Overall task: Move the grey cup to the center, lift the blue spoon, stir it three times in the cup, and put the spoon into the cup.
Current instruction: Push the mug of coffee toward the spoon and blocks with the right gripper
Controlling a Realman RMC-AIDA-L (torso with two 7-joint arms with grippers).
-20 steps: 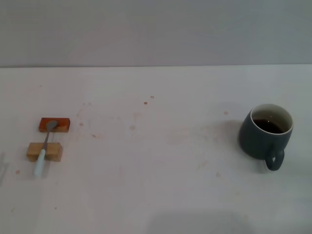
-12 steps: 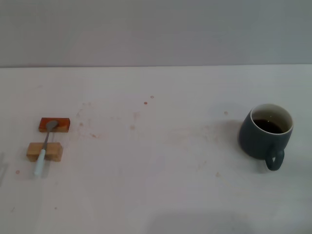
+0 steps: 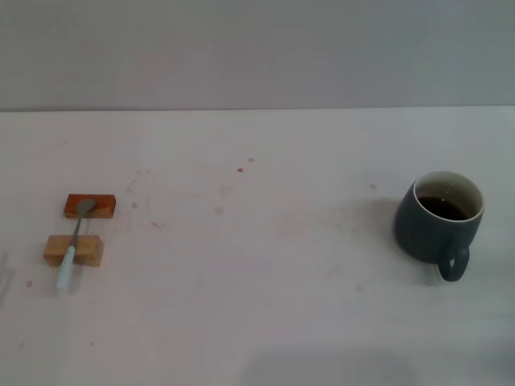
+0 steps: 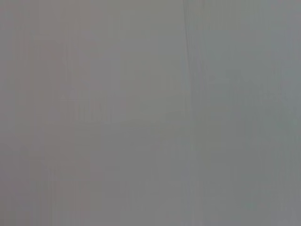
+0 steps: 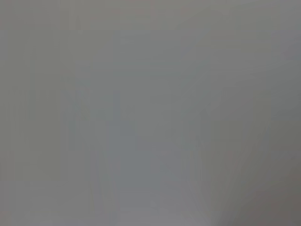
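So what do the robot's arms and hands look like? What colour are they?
These pictures can't tell you. Neither arm nor gripper shows in the head view, and both wrist views show only plain grey, with no jaws, cables or markings. All that can be seen is the white table, with the grey cup on the right side and the blue spoon resting across two small blocks on the left side.
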